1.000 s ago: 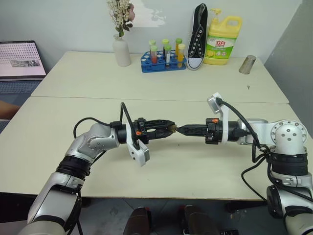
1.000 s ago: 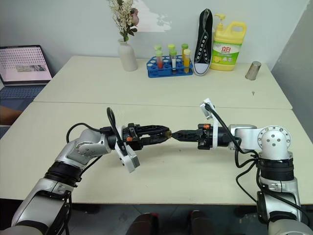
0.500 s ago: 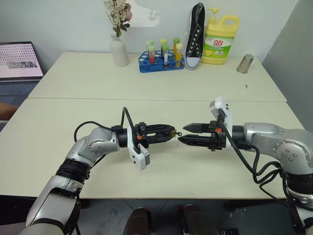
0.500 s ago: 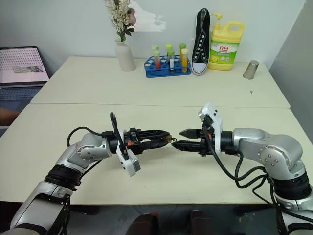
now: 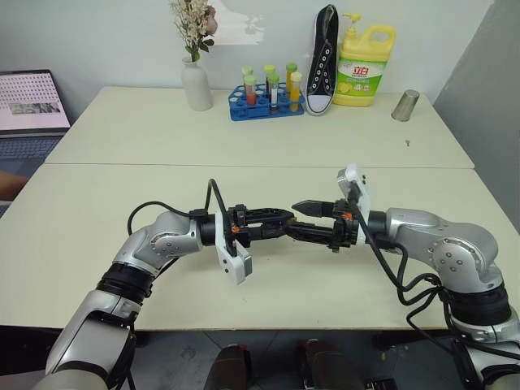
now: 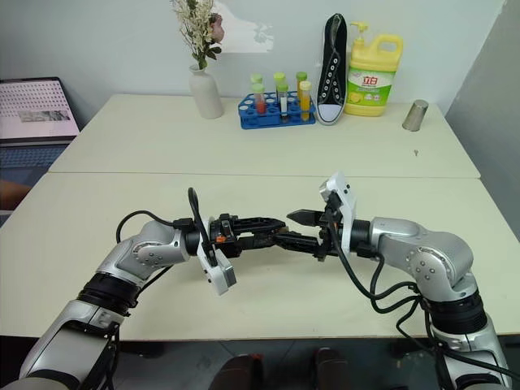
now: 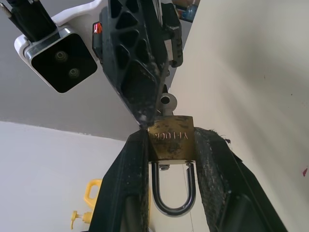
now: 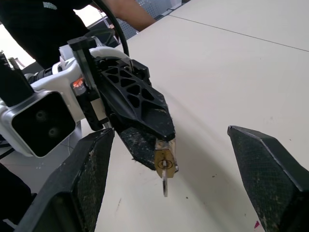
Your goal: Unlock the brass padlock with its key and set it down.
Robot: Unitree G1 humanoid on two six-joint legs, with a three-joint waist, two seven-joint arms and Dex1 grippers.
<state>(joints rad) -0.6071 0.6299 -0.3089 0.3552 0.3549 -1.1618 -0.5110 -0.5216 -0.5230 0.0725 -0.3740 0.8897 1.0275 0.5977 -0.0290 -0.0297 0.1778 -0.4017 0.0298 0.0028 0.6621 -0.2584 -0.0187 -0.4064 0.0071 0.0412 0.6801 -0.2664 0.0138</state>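
My left gripper [image 7: 170, 141] is shut on the brass padlock [image 7: 170, 137], its silver shackle [image 7: 172, 195] lying back between the fingers. The key [image 8: 165, 182] sticks out of the padlock's [image 8: 163, 158] keyhole end, with nothing holding it. My right gripper [image 8: 170, 133] is open, its two fingers spread wide on either side of the left gripper's [image 5: 284, 218] tip. From the head view the two grippers meet above the near table, the right gripper [image 5: 301, 220] pointing at the left one. One right finger [image 7: 135, 63] comes down close to the padlock's edge.
On the far table stand a white vase with flowers [image 5: 197, 85], a blue test tube rack [image 5: 266, 104], an upright black shoe [image 5: 322, 57], a yellow detergent bottle [image 5: 364, 55] and a metal cup [image 5: 404, 106]. A laptop [image 5: 31, 101] sits at far left. A person's arm [image 8: 130, 10] is behind.
The right gripper, shut at the padlock's end a second ago, opened and drew back. It has rolled and come forward again, open, around the left gripper's tip. The left gripper stayed put.
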